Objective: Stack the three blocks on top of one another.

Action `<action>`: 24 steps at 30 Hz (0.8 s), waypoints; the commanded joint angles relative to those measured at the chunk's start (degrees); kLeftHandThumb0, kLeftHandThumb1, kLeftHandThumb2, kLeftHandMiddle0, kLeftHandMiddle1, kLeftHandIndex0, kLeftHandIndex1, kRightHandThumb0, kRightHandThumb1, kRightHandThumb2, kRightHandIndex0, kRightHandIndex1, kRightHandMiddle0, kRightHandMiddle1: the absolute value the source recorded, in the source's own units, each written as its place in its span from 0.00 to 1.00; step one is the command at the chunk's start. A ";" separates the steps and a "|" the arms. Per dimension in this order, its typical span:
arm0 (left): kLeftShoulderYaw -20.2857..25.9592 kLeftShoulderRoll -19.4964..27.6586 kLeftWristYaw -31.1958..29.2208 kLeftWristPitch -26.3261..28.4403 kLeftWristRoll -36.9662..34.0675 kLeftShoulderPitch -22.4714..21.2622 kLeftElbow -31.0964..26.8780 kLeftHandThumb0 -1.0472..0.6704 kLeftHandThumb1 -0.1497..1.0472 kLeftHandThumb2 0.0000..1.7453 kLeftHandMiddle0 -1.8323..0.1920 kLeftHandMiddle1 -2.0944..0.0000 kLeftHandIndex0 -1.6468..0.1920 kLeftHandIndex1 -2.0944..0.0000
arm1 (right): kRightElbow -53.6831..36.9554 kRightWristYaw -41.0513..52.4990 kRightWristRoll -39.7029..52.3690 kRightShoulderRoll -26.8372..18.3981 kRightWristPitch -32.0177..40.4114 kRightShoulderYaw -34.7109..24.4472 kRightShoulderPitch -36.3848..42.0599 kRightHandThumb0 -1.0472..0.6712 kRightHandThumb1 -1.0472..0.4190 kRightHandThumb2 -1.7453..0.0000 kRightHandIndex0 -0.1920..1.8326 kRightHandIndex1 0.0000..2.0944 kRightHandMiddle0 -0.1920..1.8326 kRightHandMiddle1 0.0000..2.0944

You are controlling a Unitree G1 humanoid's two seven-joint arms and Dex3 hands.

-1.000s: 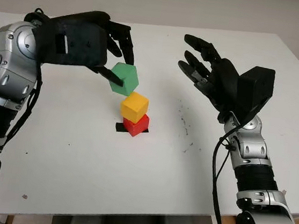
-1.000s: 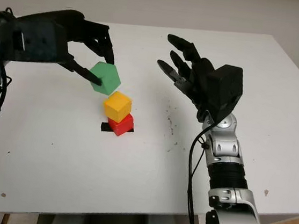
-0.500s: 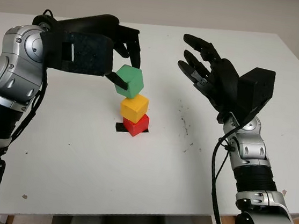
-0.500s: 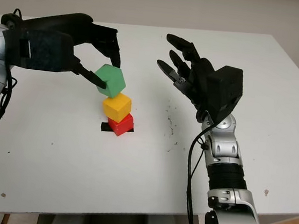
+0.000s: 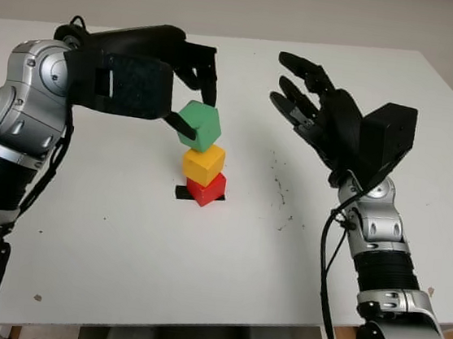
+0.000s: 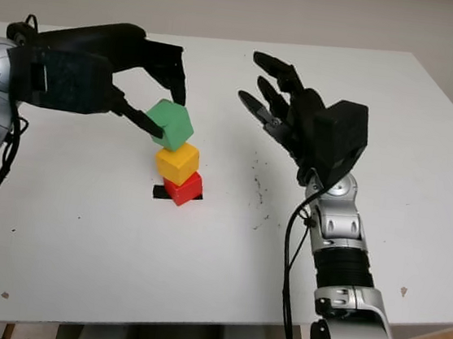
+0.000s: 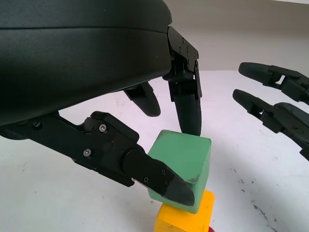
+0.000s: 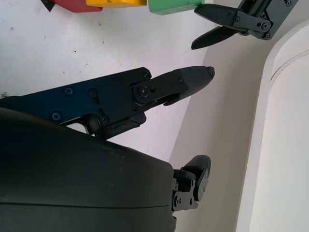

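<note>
Green block (image 5: 200, 126) pinched between the thumb (image 7: 145, 169) and opposing fingers (image 7: 187, 108) of the left hand (image 5: 151, 75). The grip is closed on two opposite faces, with the fingers curled only as far as the block's width allows. Compared with a second ago, the block has travelled toward the stack at about the same height: it was then held tilted, up and to the left of the stack, whereas now its lower corner meets the top of the yellow block (image 5: 203, 164). In the left wrist view the green block appears to touch the yellow one, though still rotated and canted, not squarely seated. The yellow block sits on the red block (image 5: 206, 189), which rests on a small black mark (image 5: 182, 191) on the white table (image 5: 199, 265); both lower blocks have stayed in place throughout.

Judged from this arrangement, two tiers are complete and the third is at the placing step; the block likely needs levelling before release, since a tilted release risks it sliding off or toppling the stack.

The right hand (image 5: 311, 105) is raised above the table, to the right of the stack and well apart from it, open and holding nothing, unchanged in position.
</note>
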 commanded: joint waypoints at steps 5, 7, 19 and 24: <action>0.01 -0.17 -0.58 0.54 -0.08 -1.56 -0.34 0.34 0.96 0.03 0.80 0.65 0.70 0.21 | -1.04 -0.01 0.20 0.14 -0.33 -0.20 0.16 0.25 0.00 0.96 0.19 0.03 0.09 0.32; -0.02 -0.26 -1.14 1.34 -0.23 -1.70 -0.32 0.35 0.96 0.03 0.80 0.65 0.70 0.21 | -1.10 0.00 0.22 0.17 -0.33 -0.18 0.18 0.25 0.00 0.96 0.19 0.03 0.09 0.33; -0.30 -0.59 -2.27 3.04 -0.28 -2.27 -0.37 0.36 0.95 0.03 0.79 0.64 0.68 0.25 | -1.32 -0.28 0.09 0.32 -0.28 -0.22 0.42 0.25 0.00 0.96 0.19 0.03 0.08 0.34; -0.59 -0.53 -3.23 3.57 -0.18 -2.80 0.23 0.36 0.95 0.03 0.80 0.65 0.66 0.27 | -1.74 -0.57 0.15 0.45 -0.04 -0.21 0.52 0.24 0.00 0.97 0.20 0.03 0.08 0.34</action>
